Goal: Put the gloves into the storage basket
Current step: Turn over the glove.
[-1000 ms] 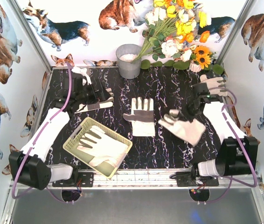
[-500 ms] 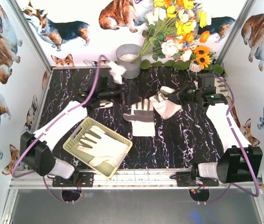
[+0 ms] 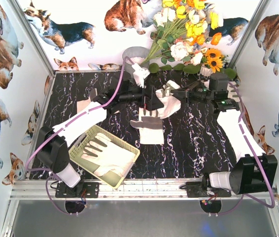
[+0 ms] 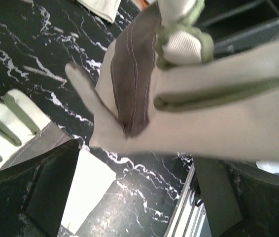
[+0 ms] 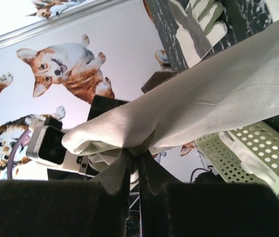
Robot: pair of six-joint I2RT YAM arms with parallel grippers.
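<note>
Two gloves [image 3: 107, 157] in storage basket [image 3: 80, 140] | right gripper [image 5: 135, 151] clamps third glove [image 5: 218, 94] | left gripper [image 4: 137, 163] apart

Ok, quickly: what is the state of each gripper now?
Left gripper: open, fingers wide apart.
Right gripper: shut on a glove.

Grey bucket [image 3: 133, 51] and flower bouquet [image 3: 186, 29] at the black marbled table's [image 3: 189, 148] far edge, corgi-print walls [image 3: 1, 44] around.
</note>
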